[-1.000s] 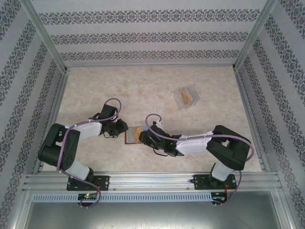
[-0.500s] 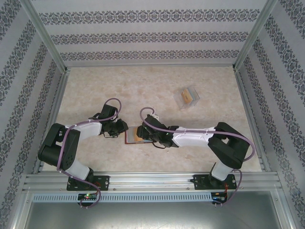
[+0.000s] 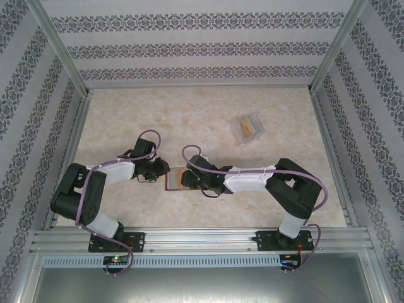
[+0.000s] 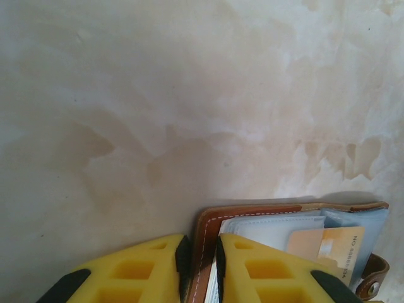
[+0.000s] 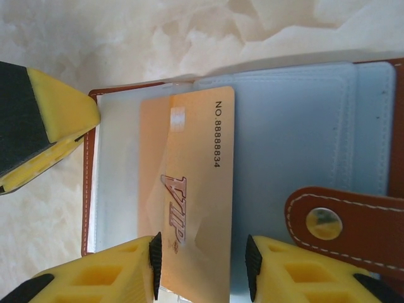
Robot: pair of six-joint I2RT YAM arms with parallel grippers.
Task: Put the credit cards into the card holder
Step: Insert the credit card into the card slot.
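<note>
Both arms (image 3: pixel 252 180) bend inward onto card holder (image 3: pixel 172 181)

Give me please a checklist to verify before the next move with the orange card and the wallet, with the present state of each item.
1. Card holder lies open, blue-grey inside up: ok.
2. Left gripper clamps the holder's brown edge: ok.
3. Orange VIP card fully inside a pocket: not ok, its number end lies bare.
4. Right gripper has its jaws apart, astride the card: ok.
5. Snap strap lies beside the card, not over it: ok.
6. Further cards in the clear plastic box: cannot tell, something tan shows inside.
</note>
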